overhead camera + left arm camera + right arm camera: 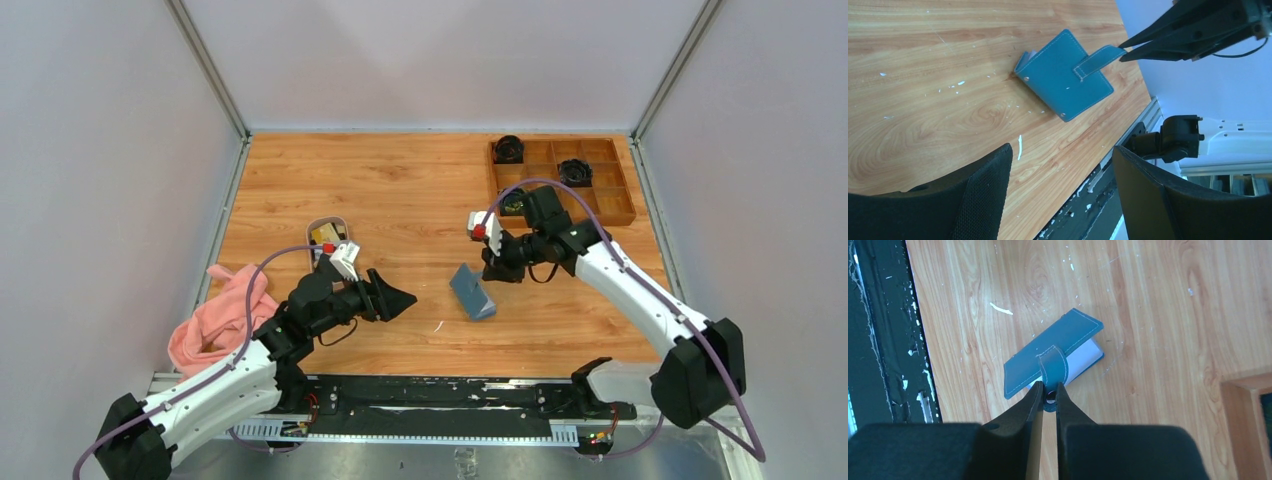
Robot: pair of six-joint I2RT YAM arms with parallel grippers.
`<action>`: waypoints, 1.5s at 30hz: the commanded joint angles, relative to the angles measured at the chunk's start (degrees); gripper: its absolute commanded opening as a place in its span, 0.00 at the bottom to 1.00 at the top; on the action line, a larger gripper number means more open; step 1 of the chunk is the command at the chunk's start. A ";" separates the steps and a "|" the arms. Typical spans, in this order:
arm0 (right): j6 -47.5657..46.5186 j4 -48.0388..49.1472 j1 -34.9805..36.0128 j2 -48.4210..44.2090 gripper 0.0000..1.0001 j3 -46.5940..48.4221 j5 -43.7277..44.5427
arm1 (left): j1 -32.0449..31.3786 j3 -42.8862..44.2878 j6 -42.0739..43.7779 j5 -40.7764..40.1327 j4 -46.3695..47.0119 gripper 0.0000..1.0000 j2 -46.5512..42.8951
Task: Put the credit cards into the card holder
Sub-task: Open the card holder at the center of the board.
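Three bright views, evenly lit by soft light from above. The overhead view is sharp throughout, and the arms cast only short, faint shadows on the table [420,190]. In the left wrist view the left claw [1062,152] is dark and soft-edged up close. The wallet [1063,82] ahead of it is crisp, and the wall [1193,90] to its right is washed pale blue. In the right wrist view the right claw [1048,386] is near-black and blurred, while the table past its tips is sharp with a mild sheen.

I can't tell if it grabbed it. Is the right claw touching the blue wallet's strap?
Touching. The right wrist view shows the right gripper pinching the strap of the card holder between its fingertips.
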 commanded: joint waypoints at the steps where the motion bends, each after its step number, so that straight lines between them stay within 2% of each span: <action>1: 1.24 0.20 0.66 6.16 0.05 0.28 0.58 | -0.67 -0.57 0.63 -1.21 1.32 0.77 0.15; 6: 3.06 -1.69 4.44 10.91 0.07 3.55 -4.16 | -0.76 -0.66 0.45 -1.28 1.31 0.77 0.76; 8: 4.18 -1.53 7.68 12.45 0.11 4.91 -4.29 | -0.76 -0.70 0.52 -1.73 1.22 0.77 0.07; 10: 5.94 -1.61 10.09 15.48 0.23 6.81 -6.63 | -0.76 -1.32 -0.22 -2.85 1.16 0.76 -1.35; 15: 5.98 -7.77 13.03 26.23 0.61 12.79 -19.17 | -0.76 -4.49 -2.48 -4.51 1.03 0.76 -6.18; 17: 4.54 -9.61 13.57 27.71 0.70 13.46 -20.06 | -0.76 -5.73 -3.20 -4.71 1.07 0.76 -8.07; 20: 0.88 -11.94 13.02 25.44 0.77 12.99 -19.71 | -0.76 -6.65 -4.11 -5.13 0.96 0.76 -9.84; 26: -8.63 -18.63 9.72 15.36 0.78 12.24 -19.62 | -0.83 -5.11 -3.08 -5.64 0.97 0.75 -6.95; 31: -9.20 -18.37 -1.35 9.82 0.77 9.88 -18.35 | -4.04 -1.27 -1.58 -6.66 0.99 0.75 0.43; 37: -0.47 -11.63 -13.93 7.92 0.76 8.00 -14.42 | -16.77 6.66 1.14 -20.57 -0.51 0.77 11.11; 40: 2.10 -9.34 -15.68 8.52 0.76 7.22 -11.56 | -22.47 16.15 3.37 -29.01 -7.94 0.80 18.58; 45: 4.21 -7.68 -16.26 9.66 0.75 7.02 -6.89 | -31.60 31.71 5.67 -44.06 -25.51 0.81 30.72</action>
